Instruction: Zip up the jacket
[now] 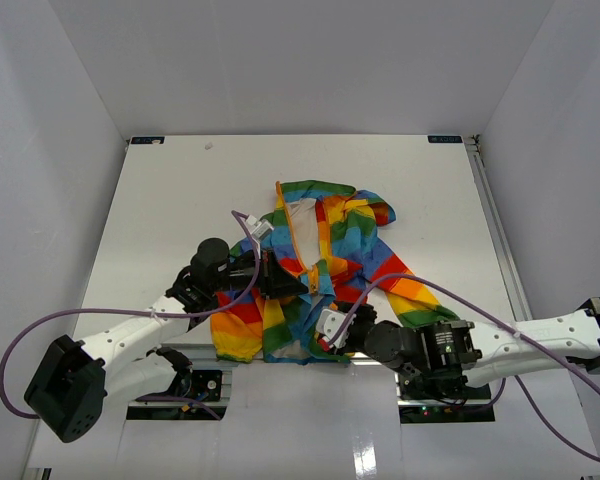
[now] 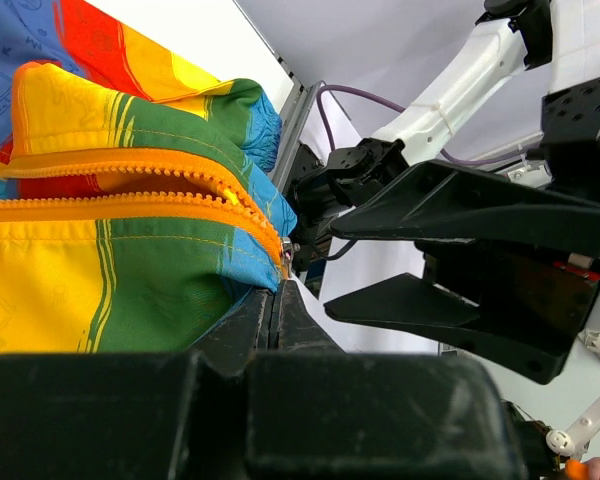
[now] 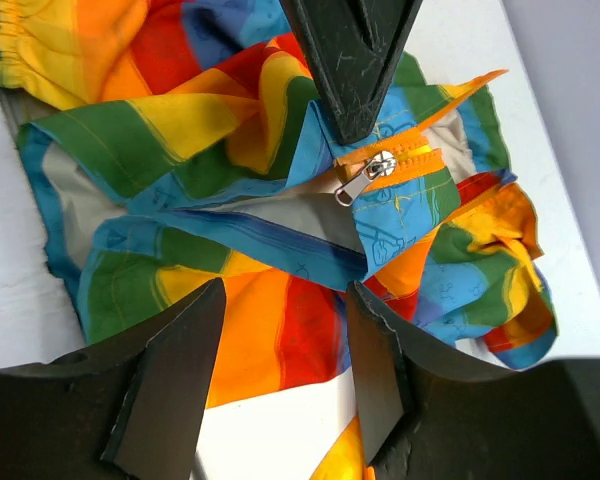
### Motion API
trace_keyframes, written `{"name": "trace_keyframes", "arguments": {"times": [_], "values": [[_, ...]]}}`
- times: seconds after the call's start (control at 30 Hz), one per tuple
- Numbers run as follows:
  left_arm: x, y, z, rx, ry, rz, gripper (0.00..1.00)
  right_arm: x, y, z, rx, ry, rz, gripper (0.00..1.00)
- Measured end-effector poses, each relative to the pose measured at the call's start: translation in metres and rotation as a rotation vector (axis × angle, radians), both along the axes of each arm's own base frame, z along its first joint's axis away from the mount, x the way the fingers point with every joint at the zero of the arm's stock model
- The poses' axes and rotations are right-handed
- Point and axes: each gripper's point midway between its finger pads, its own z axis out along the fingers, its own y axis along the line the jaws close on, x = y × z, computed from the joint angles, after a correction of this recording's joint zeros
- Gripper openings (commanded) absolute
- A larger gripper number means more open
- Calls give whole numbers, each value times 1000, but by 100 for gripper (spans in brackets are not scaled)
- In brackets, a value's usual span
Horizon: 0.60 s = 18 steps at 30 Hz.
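Our right claw (image 3: 285, 300) hangs nearest the table's front edge. Its fingers (image 3: 175, 385) stand apart with nothing between them, over the jacket (image 1: 350, 255) where blue, green and orange stripes lie rumpled.

Just beyond it, our left claw (image 2: 278, 292) is clamped tight on the jacket's light-blue hem (image 2: 275, 215). Its tips meet right beside the bottom end of the orange zipper (image 2: 130, 205). We see the silver slider (image 3: 370, 172) sitting low on the zipper, just past those tips, with its pull tab hanging to one side. From the slider the two zipper halves part, so the front lies open, and farther up the cream lining (image 1: 302, 222) shows.

The jacket lies crumpled on the white table (image 1: 180, 190), in its near middle between our two arms. Behind it we see the table run on to the white walls of the enclosure.
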Motion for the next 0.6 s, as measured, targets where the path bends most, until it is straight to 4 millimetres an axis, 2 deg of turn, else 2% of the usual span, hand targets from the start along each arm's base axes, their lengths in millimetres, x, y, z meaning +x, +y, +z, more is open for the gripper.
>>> {"name": "trace_keyframes", "arguments": {"times": [0.33, 0.6], "values": [[0, 0, 1, -3, 15, 3, 0, 6, 12, 22, 84, -145, 5, 54], [-2, 0, 3, -14, 18, -3, 0, 8, 18, 29, 91, -218, 30, 52]]}}
